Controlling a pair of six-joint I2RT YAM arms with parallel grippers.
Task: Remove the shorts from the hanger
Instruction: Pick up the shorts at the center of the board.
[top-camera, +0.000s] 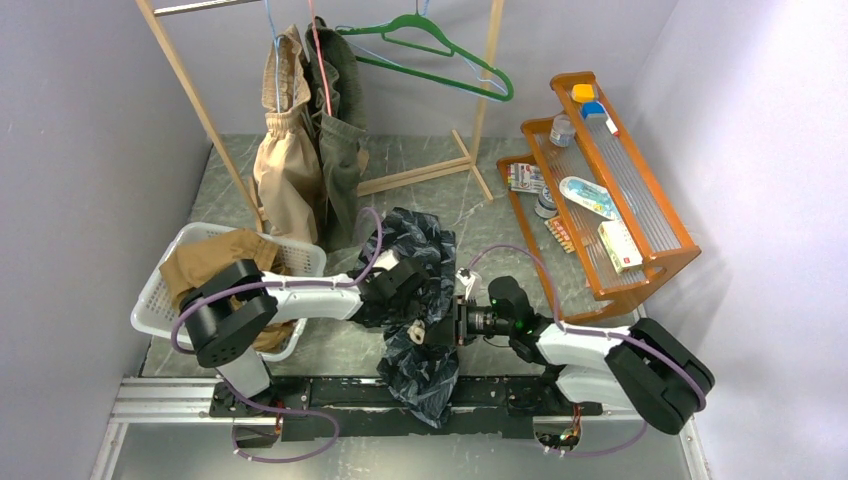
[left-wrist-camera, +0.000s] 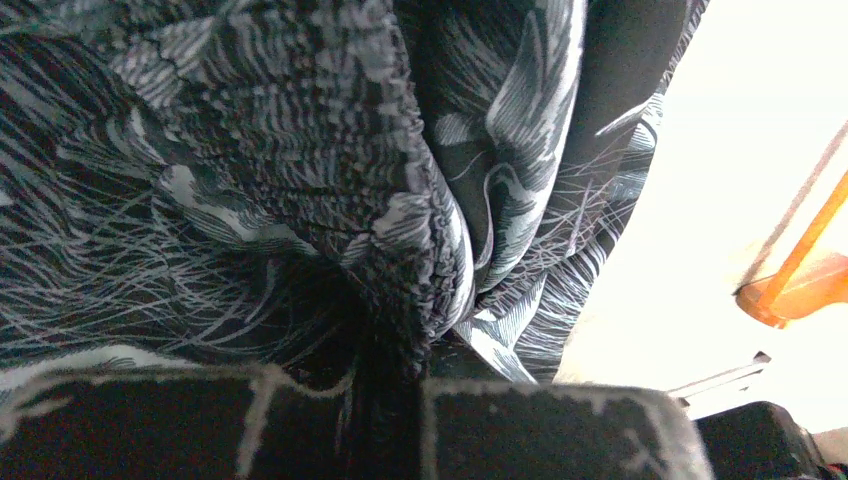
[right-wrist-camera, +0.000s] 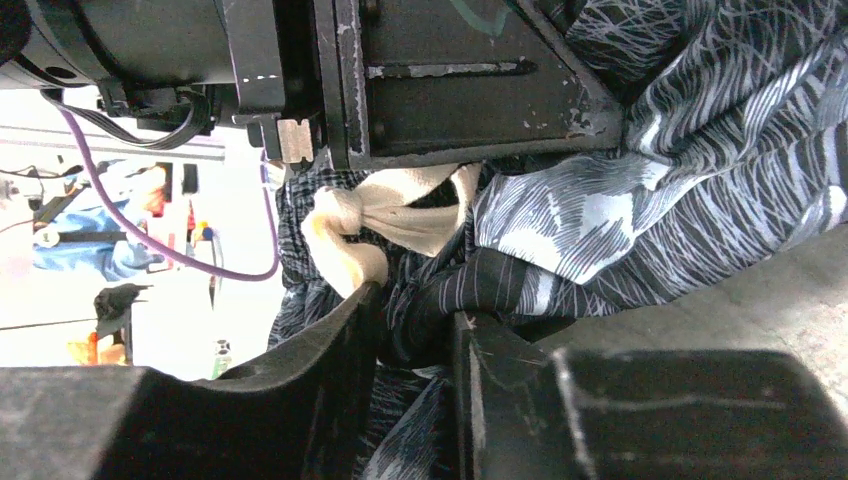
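Between the two arms, at the near middle of the tabletop (top-camera: 440, 190), the dark navy-black patterned shorts (top-camera: 422, 240) of soft fabric hang clear of any hanger, their lower part draping over the near edge. On the left wrist view, the left end effector (left-wrist-camera: 385, 385) is closed tight on the gathered waistband. The right end effector (right-wrist-camera: 415, 320) stands narrow, with a rolled fold of the same fabric filling its gap. Risk one: both arms hold one garment, so opposed pulls could strain the cloth or tear it from one grip. Risk two: the cream knotted drawstring (right-wrist-camera: 360, 225) lies just beside the right fingers and could snag on release. Risk three: the draped part could catch on the base rail at the near edge. Of the containers, the white lattice plastic laundry basket (top-camera: 150, 300) on the left holds the tan brown shorts (top-camera: 215, 258). The orange wooden shelf rack (top-camera: 640, 280) on the right holds small boxes and bottles. Two pairs remain to be done, by my judgement: the light beige shorts (top-camera: 285, 170) and the olive green shorts (top-camera: 340, 140) hang on the wooden clothes stand (top-camera: 195, 100), beside an empty green plastic hanger (top-camera: 440, 45).
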